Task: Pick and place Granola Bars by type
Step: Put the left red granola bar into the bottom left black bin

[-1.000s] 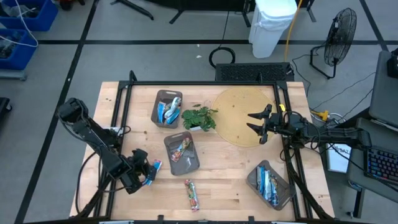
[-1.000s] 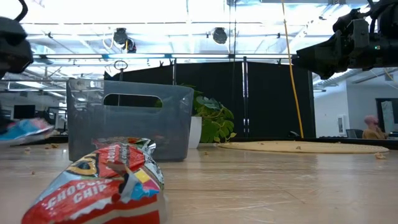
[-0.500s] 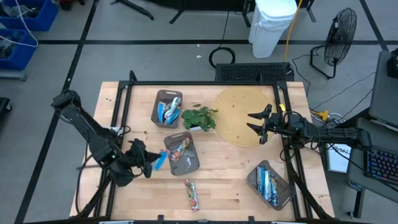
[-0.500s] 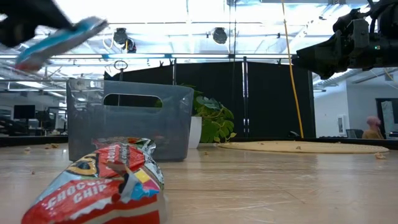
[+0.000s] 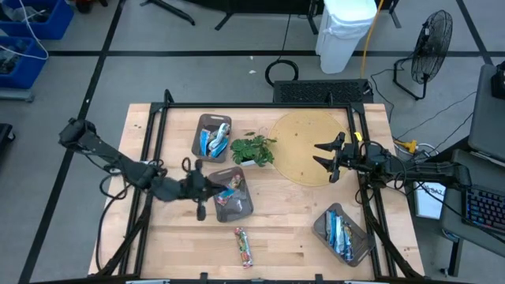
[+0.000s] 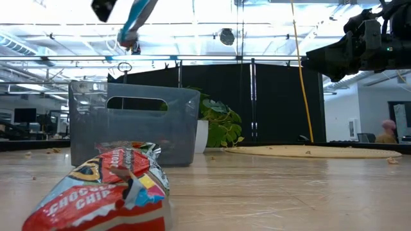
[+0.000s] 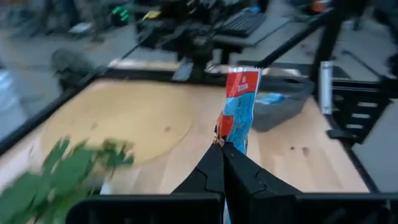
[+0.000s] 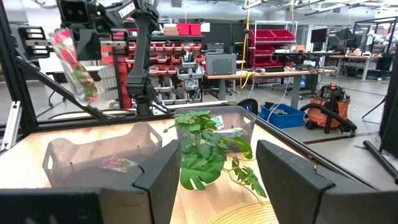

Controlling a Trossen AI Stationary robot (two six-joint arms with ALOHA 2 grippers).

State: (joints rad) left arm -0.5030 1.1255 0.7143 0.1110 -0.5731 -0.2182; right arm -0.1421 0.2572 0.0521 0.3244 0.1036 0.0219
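The left gripper (image 5: 207,188), jaws clenched on a blue-and-red granola bar (image 7: 238,112), had swung from the surface's left edge to just beside the middle tray (image 5: 231,195), probably its destination. The right gripper (image 5: 326,157) waited, jaws released.

One red-and-blue bar (image 7: 238,112) hangs upright in the air; a red bar (image 5: 243,246) lies loose on the counter — others fill three trays (image 5: 232,195).

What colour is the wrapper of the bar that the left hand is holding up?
Blue with a red end, clearest in the left wrist view: the bar stands pinched in the left hand.
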